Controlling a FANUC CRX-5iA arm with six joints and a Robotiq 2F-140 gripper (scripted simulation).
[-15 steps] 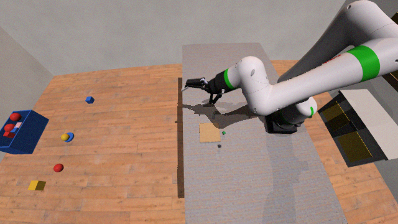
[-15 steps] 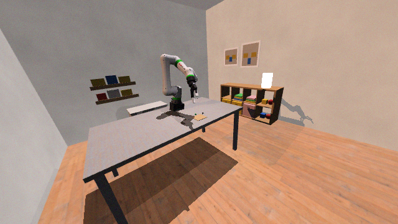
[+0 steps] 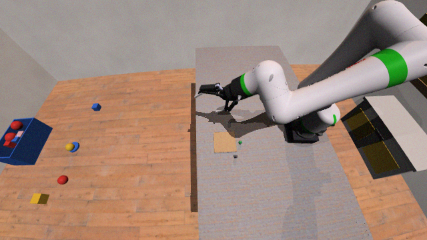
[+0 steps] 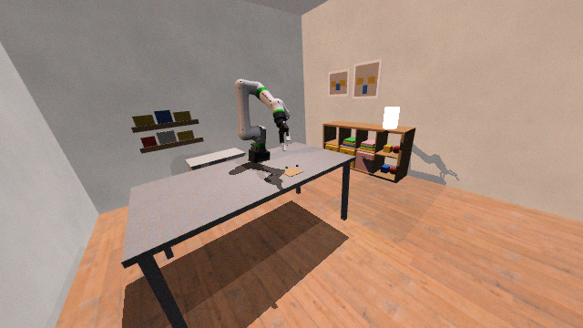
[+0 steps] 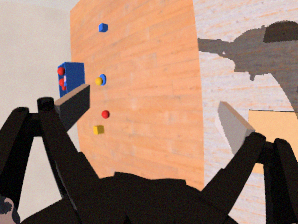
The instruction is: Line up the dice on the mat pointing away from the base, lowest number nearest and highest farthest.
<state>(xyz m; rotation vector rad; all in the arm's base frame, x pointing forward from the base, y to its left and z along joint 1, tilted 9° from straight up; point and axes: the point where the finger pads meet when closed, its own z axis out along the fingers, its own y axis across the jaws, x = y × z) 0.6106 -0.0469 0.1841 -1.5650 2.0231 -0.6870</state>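
Writing: red lettering (image 3: 356, 63) (image 4: 266, 96) runs along the upper link of the white, green-banded robot arm (image 3: 333, 95) (image 4: 244, 109). It is too small and too oblique to read in the top and exterior views. Dice numbers: not legible at this scale.

Mat: a flat, square, pale tan mat (image 3: 225, 142) (image 4: 293, 171) (image 5: 274, 135), plain-surfaced, lies on the grey, faintly streaked rectangular desk (image 3: 267, 187) (image 4: 205, 196) (image 5: 215, 170). Top view places it slightly below and right of frame centre; wrist view shows part of it, cut off at the right edge of the frame.

Dice: a small green die (image 3: 240, 142) (image 4: 286, 167) sits on the desk just beside the mat's right edge in the top view. A small dark grey die (image 3: 235, 156) (image 4: 297, 165) sits just off the mat's lower right corner in the same view. Both are off the mat. Third die: cannot be made out.

End effector: the black two-finger end effector (image 3: 213, 101) (image 4: 286, 143) (image 5: 153, 104) is released, fingers spread wide, nothing between them. Top view places it above and left of the robot's black base (image 3: 301, 137) (image 4: 259, 156); it is raised over the desk, well apart from mat and dice. Pads, wrist view: flat and grey, facing each other.

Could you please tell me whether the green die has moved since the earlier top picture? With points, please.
No, the green die (image 3: 240, 142) (image 4: 286, 167) shows no visible shift: it sits at the same spot relative to the robot's base (image 3: 291, 139) (image 4: 253, 159).
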